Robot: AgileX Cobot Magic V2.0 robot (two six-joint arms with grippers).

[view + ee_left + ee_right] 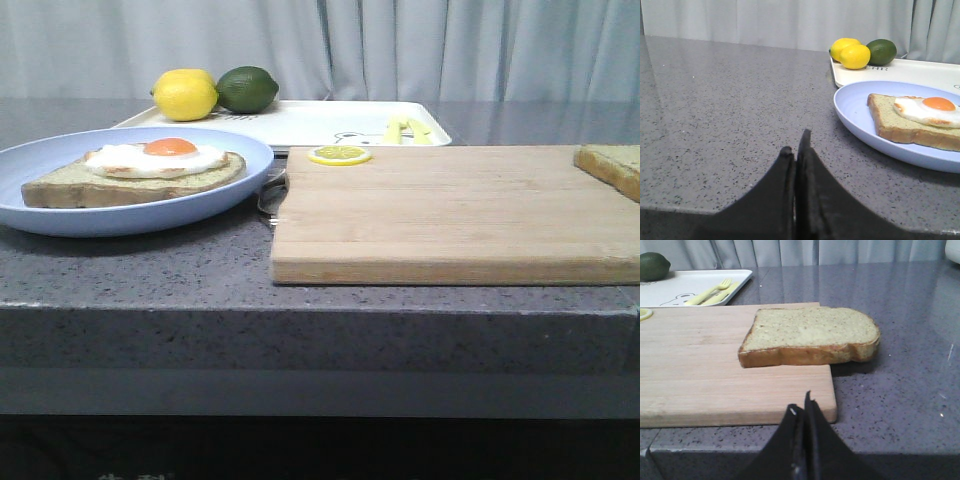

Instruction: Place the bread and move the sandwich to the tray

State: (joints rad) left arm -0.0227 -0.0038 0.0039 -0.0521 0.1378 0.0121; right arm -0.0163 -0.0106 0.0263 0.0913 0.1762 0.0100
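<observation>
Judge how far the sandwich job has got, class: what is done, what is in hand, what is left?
Done: nothing yet. The bread lies on the cutting board's edge; the egg-topped slice sits open on the blue plate, beside the tray. In hand: nothing; both pincers, left and right, are shut and empty. Left: both steps.

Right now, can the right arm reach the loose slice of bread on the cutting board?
Probably yes. The bread lies partly over the corner of the cutting board, straight ahead of the right gripper, with nothing between them. The gripper is shut, so it must open first.
</observation>
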